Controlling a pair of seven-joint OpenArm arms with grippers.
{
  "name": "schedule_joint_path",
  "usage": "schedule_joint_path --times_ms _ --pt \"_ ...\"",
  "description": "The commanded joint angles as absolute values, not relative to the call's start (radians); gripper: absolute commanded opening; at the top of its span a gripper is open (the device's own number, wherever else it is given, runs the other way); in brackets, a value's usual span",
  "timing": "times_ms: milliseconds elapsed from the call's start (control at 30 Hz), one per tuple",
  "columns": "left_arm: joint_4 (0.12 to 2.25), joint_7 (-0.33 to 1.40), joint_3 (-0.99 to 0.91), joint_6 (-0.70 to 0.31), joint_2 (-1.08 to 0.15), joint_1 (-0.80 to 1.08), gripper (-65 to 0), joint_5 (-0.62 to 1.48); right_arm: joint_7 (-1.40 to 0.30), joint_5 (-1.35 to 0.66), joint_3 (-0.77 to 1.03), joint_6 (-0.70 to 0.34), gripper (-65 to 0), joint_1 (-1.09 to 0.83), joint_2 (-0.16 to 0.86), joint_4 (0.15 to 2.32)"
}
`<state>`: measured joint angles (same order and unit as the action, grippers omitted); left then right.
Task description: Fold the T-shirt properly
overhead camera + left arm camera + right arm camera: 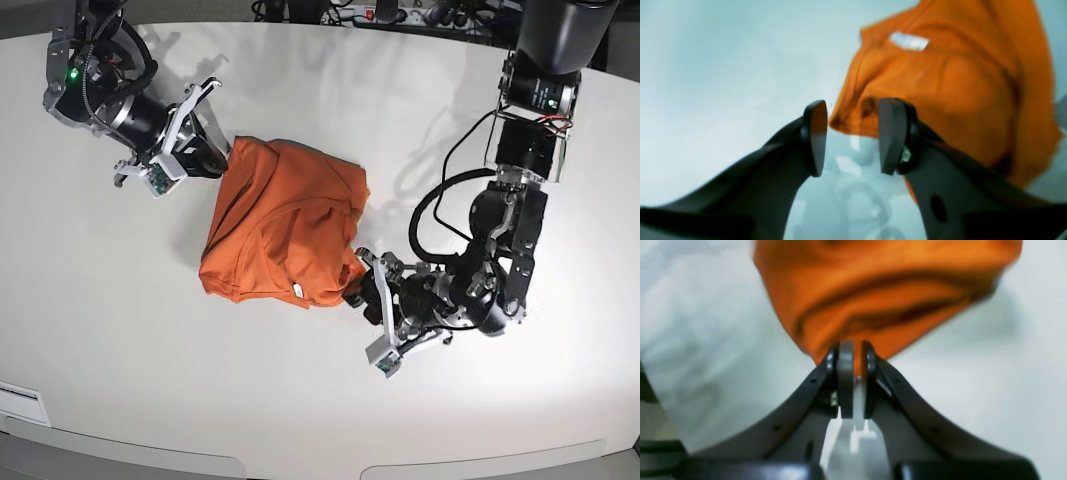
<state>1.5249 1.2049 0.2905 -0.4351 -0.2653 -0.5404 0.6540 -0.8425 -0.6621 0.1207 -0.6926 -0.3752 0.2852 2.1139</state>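
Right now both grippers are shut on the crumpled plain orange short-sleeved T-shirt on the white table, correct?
Not quite. The right gripper is shut, but not on the orange T-shirt. The left wrist view shows the left gripper open, its fingers either side of a corner of the cloth. The white table part is right.

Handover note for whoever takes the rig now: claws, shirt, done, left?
Right claw: shut but empty, above an edge of the T-shirt.
Left claw: open, a shirt corner at its tips, not gripped.
Shirt: bunched, rumpled heap mid-table, white tag showing.
Done: no neat fold visible.
Left: probably grip with the left claw, spread flat, then fold.
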Motion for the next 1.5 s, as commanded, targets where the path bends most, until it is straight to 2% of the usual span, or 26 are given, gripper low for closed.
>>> schedule_joint_path --times_ms 0,67,100,200,300,433,633,800,900,1167,1467 --pt "1.557 1.207 0.268 -0.467 -0.276 -0.574 -46.9 0.699 -0.817 -0.682 0.126 -0.698 -57.7 -0.368 0.294 2.160" --pt "1.583 1.214 0.238 -0.532 -0.302 -0.577 -62.6 0.801 -0.822 -0.681 0.130 -0.698 -57.7 -0.369 0.294 2.217" --pt "1.592 1.215 0.225 -0.557 -0.315 -0.576 -65.0 0.854 -0.830 -0.681 0.136 -0.698 -57.8 -0.369 0.294 2.246" --pt "1.596 1.272 0.196 -0.606 -0.348 -0.569 -65.0 0.996 -0.859 -0.682 0.173 -0.698 -65.0 -0.378 0.294 2.305" --pt "1.597 1.385 0.186 -0.663 -0.389 -0.546 -65.0 1.202 -0.858 -0.729 0.241 -0.686 -65.0 -0.417 0.294 2.328" --pt "1.622 1.396 0.186 -0.698 -0.461 -0.484 -65.0 1.484 -0.878 -0.945 0.376 -0.698 -65.0 -0.487 0.294 2.346" --pt "1.790 1.396 0.159 -0.698 -0.569 -0.329 -65.0 1.484 -1.047 -1.274 0.593 -0.698 -65.0 -0.593 0.293 2.346" --pt "1.977 1.396 0.007 -0.698 -0.667 -0.136 -65.0 1.484 -1.209 -1.484 0.756 -0.698 -65.0 -0.698 0.284 2.346" --pt "2.078 1.396 -0.123 -0.698 -0.707 0.005 -65.0 1.484 -1.308 -1.484 0.849 -0.698 -65.0 -0.772 0.282 2.346" --pt "2.250 1.396 -0.434 -0.679 -0.712 0.472 -65.0 1.484 -1.376 -1.484 0.969 -0.698 -65.0 -0.980 0.282 2.349" --pt "2.292 1.396 -0.498 -0.685 -0.700 0.974 -65.0 1.484 -1.396 -1.484 0.968 -0.698 -65.0 -1.210 0.280 2.328"
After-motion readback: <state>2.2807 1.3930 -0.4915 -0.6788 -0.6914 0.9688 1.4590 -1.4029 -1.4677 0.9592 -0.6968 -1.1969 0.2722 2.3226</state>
